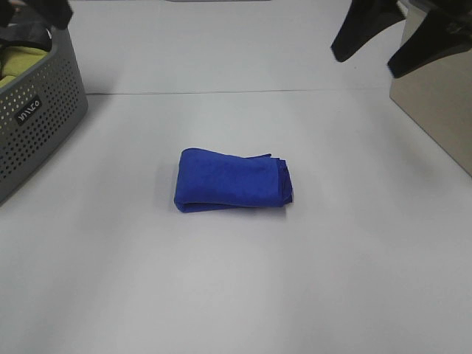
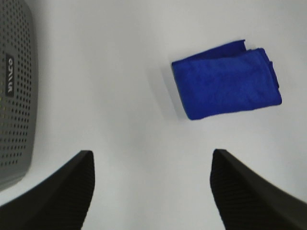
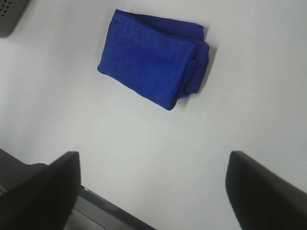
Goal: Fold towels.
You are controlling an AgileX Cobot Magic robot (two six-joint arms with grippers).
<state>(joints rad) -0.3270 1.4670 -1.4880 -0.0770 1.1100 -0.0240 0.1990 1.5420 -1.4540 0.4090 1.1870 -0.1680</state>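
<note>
The royal-blue towel [image 1: 232,181] lies folded into a compact rectangle in the middle of the white table, with layered edges at its right end. It also shows in the left wrist view [image 2: 225,81] and the right wrist view [image 3: 153,57]. My left gripper [image 1: 33,22] hangs high at the far left above the basket; in its wrist view [image 2: 153,191] the jaws stand wide apart and empty. My right gripper [image 1: 366,63] hangs high at the far right; in its wrist view [image 3: 153,191] it is open and empty. Neither touches the towel.
A grey perforated basket [image 1: 37,110] stands at the left edge with a yellow-green cloth [image 1: 18,63] inside; it also shows in the left wrist view [image 2: 14,96]. A beige box [image 1: 435,110] stands at the right edge.
</note>
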